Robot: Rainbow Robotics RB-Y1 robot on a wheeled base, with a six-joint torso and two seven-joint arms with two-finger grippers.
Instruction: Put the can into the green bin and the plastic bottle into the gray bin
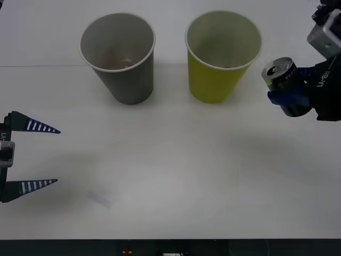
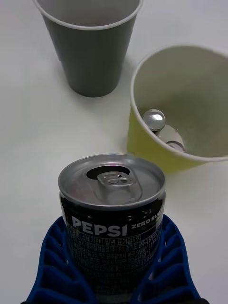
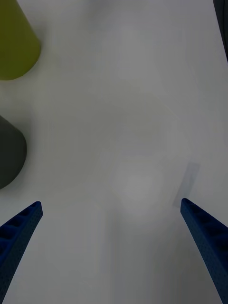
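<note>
The can (image 1: 279, 70) is small, black-labelled with a silver pull-tab top (image 2: 111, 183). My right gripper (image 1: 281, 88) is shut on it, blue fingers (image 2: 52, 261) hugging both sides. It hangs tilted just right of the green bin (image 1: 218, 82), beside the rim and not over the opening. In the right wrist view a silver can-like thing (image 2: 154, 118) lies inside the green bin (image 2: 142, 142). The gray bin (image 1: 130, 80) stands to its left. The plastic bottle is out of view. My left gripper (image 1: 57, 156) waits open at the table's left edge.
Both cups stand upright side by side at the back of the white table (image 1: 176, 170), a small gap between them. A faint shape (image 1: 126, 62) lies at the gray bin's bottom. A pale smear (image 1: 98, 198) marks the table near the front left.
</note>
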